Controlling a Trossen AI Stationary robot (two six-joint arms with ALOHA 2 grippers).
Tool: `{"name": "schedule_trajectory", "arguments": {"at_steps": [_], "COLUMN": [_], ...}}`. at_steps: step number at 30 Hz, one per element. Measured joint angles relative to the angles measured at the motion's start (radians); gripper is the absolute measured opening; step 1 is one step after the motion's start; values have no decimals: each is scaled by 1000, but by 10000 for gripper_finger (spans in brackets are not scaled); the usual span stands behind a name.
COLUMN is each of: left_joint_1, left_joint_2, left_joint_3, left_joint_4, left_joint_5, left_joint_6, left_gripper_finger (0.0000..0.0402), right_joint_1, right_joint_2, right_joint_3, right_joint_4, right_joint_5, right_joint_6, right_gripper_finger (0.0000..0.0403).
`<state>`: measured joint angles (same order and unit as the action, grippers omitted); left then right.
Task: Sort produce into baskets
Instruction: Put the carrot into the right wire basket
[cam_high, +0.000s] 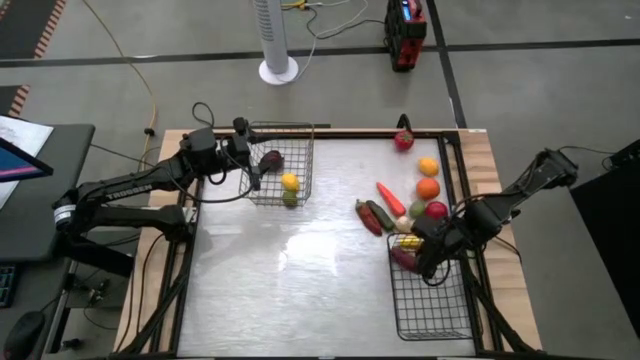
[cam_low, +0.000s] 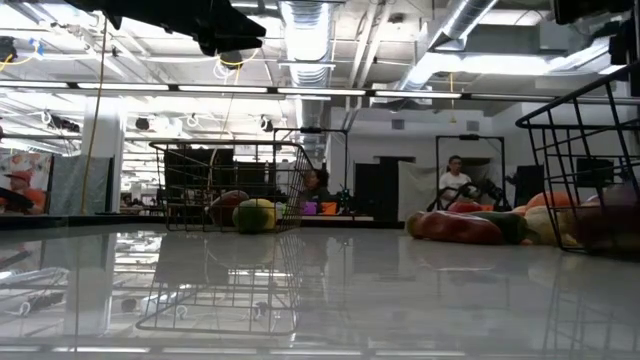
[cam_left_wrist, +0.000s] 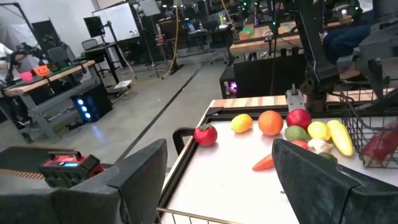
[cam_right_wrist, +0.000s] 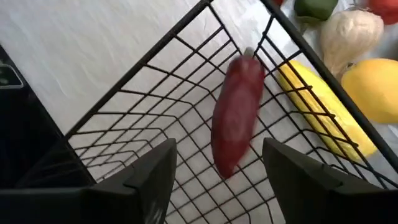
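The right gripper (cam_high: 432, 262) hangs partly open and empty over the black basket (cam_high: 432, 322), a long red pepper (cam_right_wrist: 235, 115) (blurred) lying inside. The left gripper (cam_high: 250, 168) gapes empty above the grey basket (cam_high: 300, 150).

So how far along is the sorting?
Early. Grey basket holds three round pieces; black basket holds one long red piece, under the open right gripper. Left gripper, open, is over the grey basket. About ten pieces, like the carrot, still wait.
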<state>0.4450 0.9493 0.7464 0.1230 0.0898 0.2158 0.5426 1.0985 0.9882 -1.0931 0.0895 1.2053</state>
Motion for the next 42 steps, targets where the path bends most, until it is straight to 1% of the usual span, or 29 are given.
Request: {"name": "schedule_trajectory", "arguments": {"at_steps": [4, 8, 11, 13, 15, 18, 21, 24, 27, 30, 36, 42], "left_joint_1": [0, 0, 0, 0, 0, 0, 0, 0, 0, 0, 0, -2], "left_joint_2": [0, 0, 0, 0, 0, 0, 0, 0, 0, 1, 1, 1], "left_joint_3": [0, 0, 0, 0, 0, 0, 0, 0, 0, 0, 0, 0], "left_joint_4": [3, 4, 7, 7, 8, 15, 18, 11, -6, -14, -27, -28], "left_joint_5": [0, 0, 0, 0, 0, 0, 0, 0, 0, 0, 0, 1], "left_joint_6": [-3, -3, -3, -3, -3, -3, -3, -2, 9, 15, 10, -15], "left_gripper_finger": [279, 279, 279, 279, 279, 279, 279, 279, 279, 279, 279, 279], "right_joint_1": [-69, -192, -317, -416, -515, -656, -785, -867, -885, -861, -820, -828], "right_joint_2": [-1, 0, 2, 18, 51, 111, 168, 227, 284, 339, 468, 509], "right_joint_3": [12, 57, 74, 74, 74, 74, 74, 74, 74, 74, 74, 72], "right_joint_4": [-6, -3, -3, -4, -6, 19, 81, 122, 164, 190, 147, 139], "right_joint_5": [19, 76, 143, 151, 156, 203, 203, 179, 105, 37, 40, 59], "right_joint_6": [-87, -218, -298, -348, -405, -511, -629, -729, -832, -865, -866, -858], "right_gripper_finger": [269, 270, 270, 270, 270, 270, 270, 270, 270, 270, 270, 270]}}
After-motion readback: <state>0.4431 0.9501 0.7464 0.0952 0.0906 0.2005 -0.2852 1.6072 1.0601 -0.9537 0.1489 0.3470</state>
